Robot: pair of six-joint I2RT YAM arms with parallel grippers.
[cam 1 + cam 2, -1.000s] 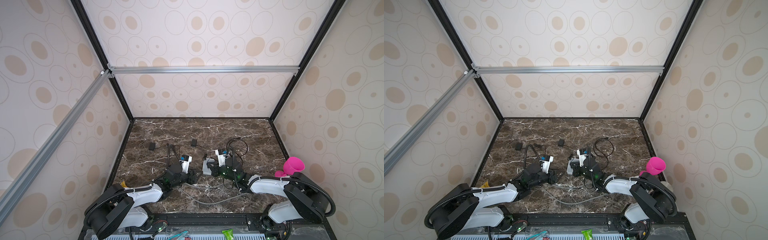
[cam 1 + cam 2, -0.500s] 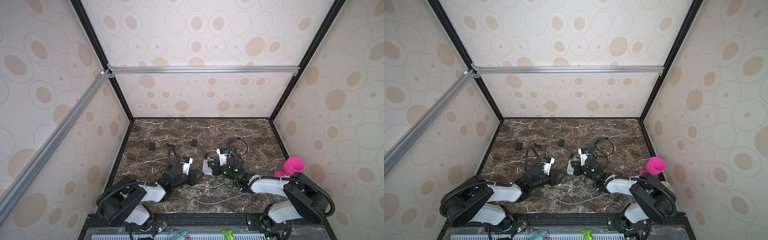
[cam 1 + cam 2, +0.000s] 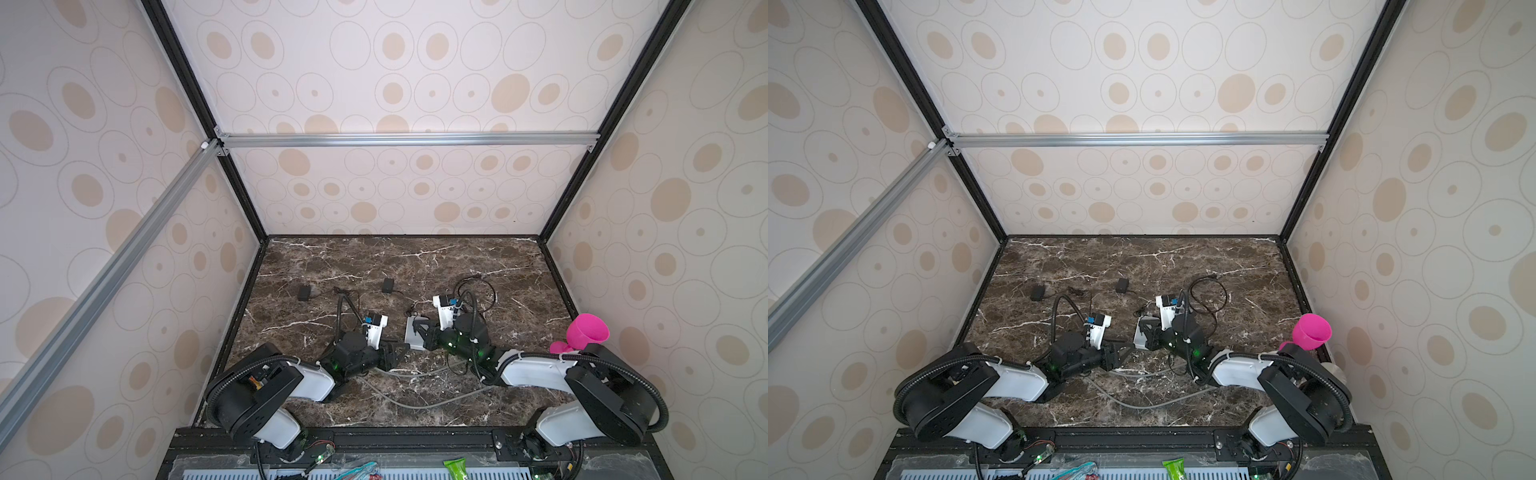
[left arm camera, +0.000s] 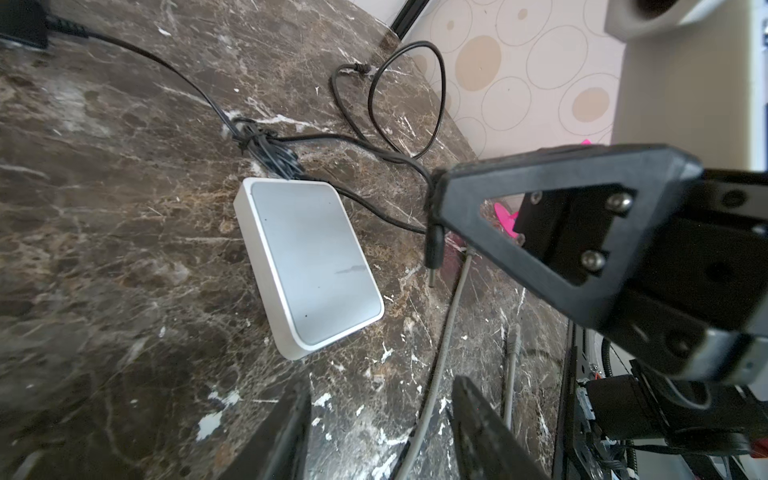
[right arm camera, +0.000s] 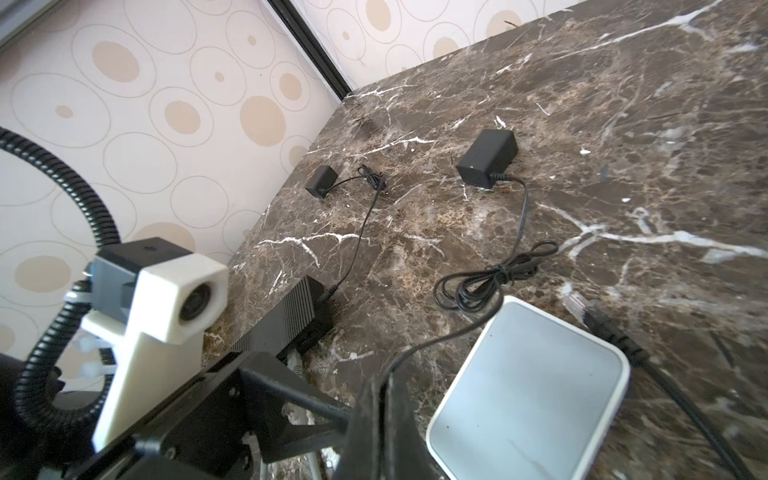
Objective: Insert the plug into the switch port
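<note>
The switch [image 4: 311, 266] is a flat white box lying on the marble; it also shows in both top views [image 3: 412, 332] [image 3: 1139, 334] and in the right wrist view [image 5: 528, 390]. My right gripper [image 4: 436, 199] [image 3: 420, 332] [image 5: 382, 415] hovers at one side of the switch, shut on a black barrel plug [image 4: 435, 245]. The plug's metal tip points down, well above the marble and apart from the switch. Its thin black cable [image 5: 469, 291] trails off in a tied bundle. My left gripper [image 4: 382, 428] [image 3: 398, 355] stands open and empty near the switch's corner.
Two black power adapters [image 3: 304, 292] [image 3: 387, 285] lie farther back. A black ribbed box [image 5: 286, 320] sits under my left arm. A grey cable [image 3: 415, 403] runs across the front of the table. A loose network plug [image 5: 577, 305] lies beside the switch. A pink cup [image 3: 586, 332] stands at the right wall.
My left arm has come down and its open gripper has slid a little toward the switch. The right gripper and the plug have risen a little.
</note>
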